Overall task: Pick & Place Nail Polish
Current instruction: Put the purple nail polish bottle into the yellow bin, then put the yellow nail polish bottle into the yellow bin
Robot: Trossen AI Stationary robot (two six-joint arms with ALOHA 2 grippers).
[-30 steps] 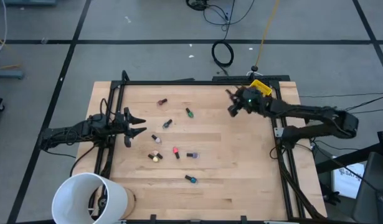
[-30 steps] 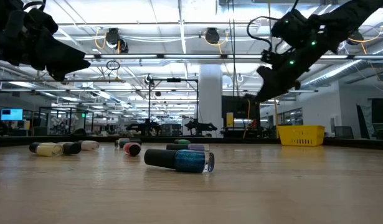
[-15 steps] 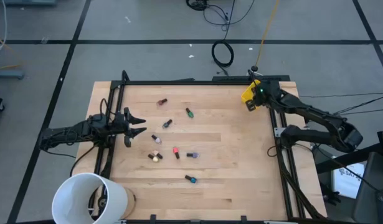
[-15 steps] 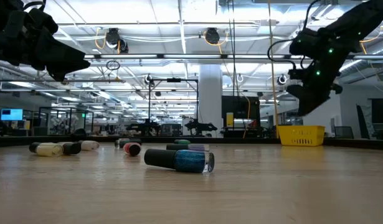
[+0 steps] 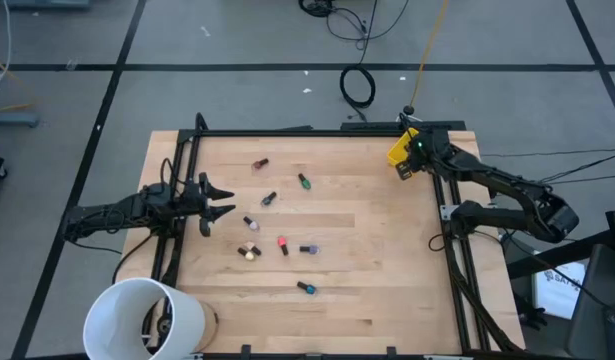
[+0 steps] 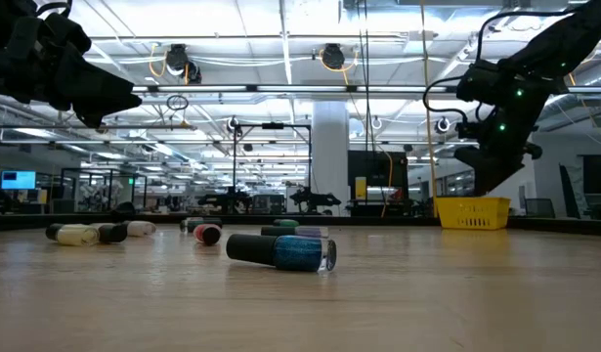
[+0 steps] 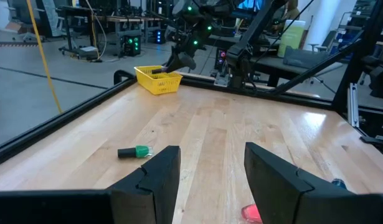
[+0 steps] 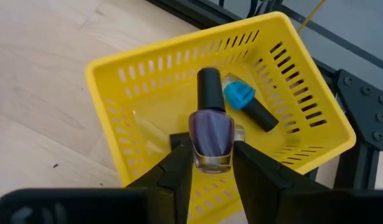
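Right pincer (image 8: 211, 163) hangs over the yellow bin (image 8: 154, 81) at the desk's (image 5: 387, 280) far right corner, pinching a purple nail polish bottle (image 8: 211, 138). A blue bottle (image 8: 244, 102) lies inside already. Left pincer (image 7: 207, 168) waits spread at the left edge, with more bottles (image 5: 282, 243) scattered mid-desk.

Right arm extended to the table's far right corner; right gripper (image 8: 207, 163) points downward, fingers (image 8: 177, 171) closed against a purple bottle (image 8: 210, 135). Left arm at the left edge of the table, level above the surface; left gripper (image 7: 205, 173) empty, fingers (image 7: 155, 175) spread apart.
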